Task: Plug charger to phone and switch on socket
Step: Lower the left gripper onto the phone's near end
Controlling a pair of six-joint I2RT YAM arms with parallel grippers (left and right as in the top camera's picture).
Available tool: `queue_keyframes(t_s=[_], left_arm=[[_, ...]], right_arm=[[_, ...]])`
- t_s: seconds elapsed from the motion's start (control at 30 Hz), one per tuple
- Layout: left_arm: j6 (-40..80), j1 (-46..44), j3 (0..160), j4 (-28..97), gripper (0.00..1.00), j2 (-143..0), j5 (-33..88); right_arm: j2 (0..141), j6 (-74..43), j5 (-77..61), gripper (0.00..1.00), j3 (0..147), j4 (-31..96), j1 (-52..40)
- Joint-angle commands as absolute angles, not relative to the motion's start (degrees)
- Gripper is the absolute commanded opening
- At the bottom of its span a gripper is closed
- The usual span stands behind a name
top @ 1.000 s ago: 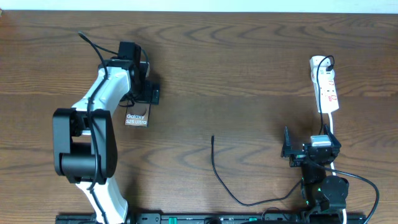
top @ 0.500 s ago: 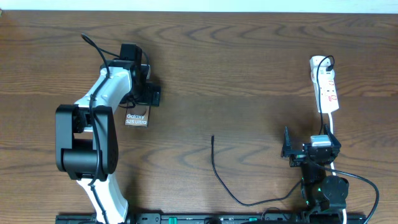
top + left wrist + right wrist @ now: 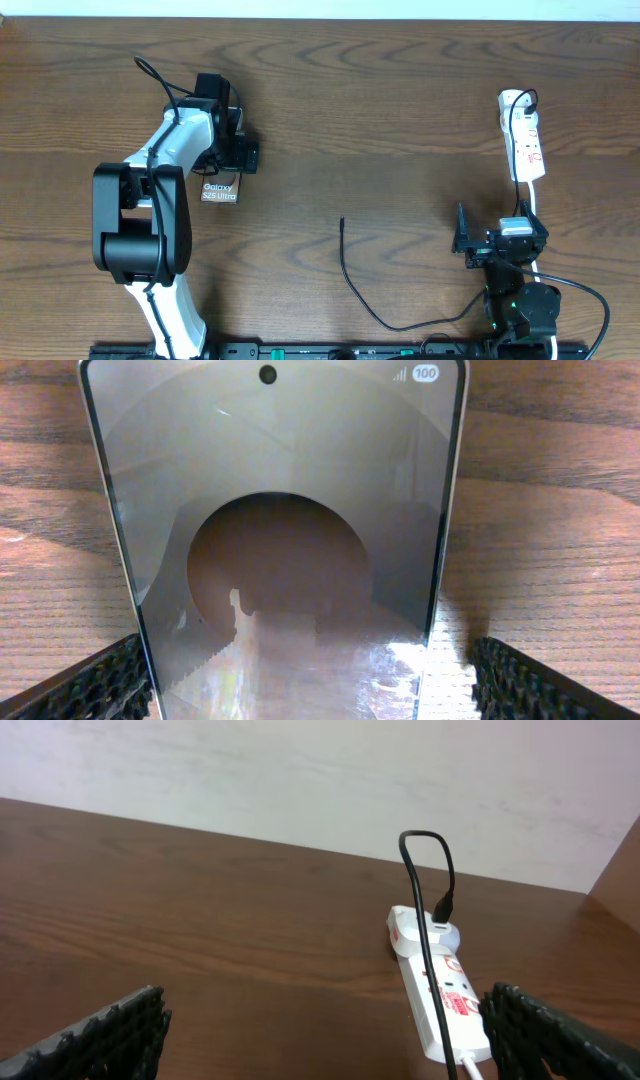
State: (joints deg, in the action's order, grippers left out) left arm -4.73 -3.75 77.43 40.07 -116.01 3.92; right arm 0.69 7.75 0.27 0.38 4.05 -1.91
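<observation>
**Left gripper spread over the phone, nothing held**

Since a second earlier, my left arm had swung a little to the right, lowering the left gripper slightly over the phone; my right arm had not shifted.

My left gripper stood spread wide and pinched nothing. In its wrist view, its fingers flanked the phone at the bottom of the picture. The left one sat just beside the phone's edge and the right one stood clearly apart from it. The phone lay flat on the table, screen up, its camera hole at the end away from me. I judged the port to be at the near end, which stuck out clear of my hand.

My right gripper was also spread and empty, held above the right side of the table. The socket lay beyond it. The charger trailed across the middle of the table, its tip well apart from the phone.

The risks as I saw them:
- **Off-centre close:** the nearer finger would meet the phone first and could push or twist it.
- **Flat phone:** my fingertips might scrape the wood and slide off its thin edge.
- **Blocked port:** a grip over that end could cover the port and keep the plug out.
</observation>
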Motion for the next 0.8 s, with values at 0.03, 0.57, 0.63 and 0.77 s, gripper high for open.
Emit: queue_keyframes(t_s=[0.03, 0.57, 0.63, 0.77], left_arm=[[-4.91, -3.51, 76.95, 40.47, 0.98, -116.62, 3.97], [-4.91, -2.26, 76.95, 40.25, 0.98, -116.62, 3.40], [-4.91, -1.93, 76.95, 40.40, 0.98, -116.62, 3.40], [-4.89, -1.85, 76.95, 40.69, 0.98, -116.62, 3.42]], right_arm=[[0.34, 7.77, 0.95, 0.99, 0.32, 4.29, -2.31], [0.34, 7.77, 0.95, 0.99, 0.32, 4.29, -2.31], [0.34, 7.77, 0.95, 0.99, 0.32, 4.29, -2.31], [0.34, 7.75, 0.95, 0.99, 0.32, 4.29, -2.31]])
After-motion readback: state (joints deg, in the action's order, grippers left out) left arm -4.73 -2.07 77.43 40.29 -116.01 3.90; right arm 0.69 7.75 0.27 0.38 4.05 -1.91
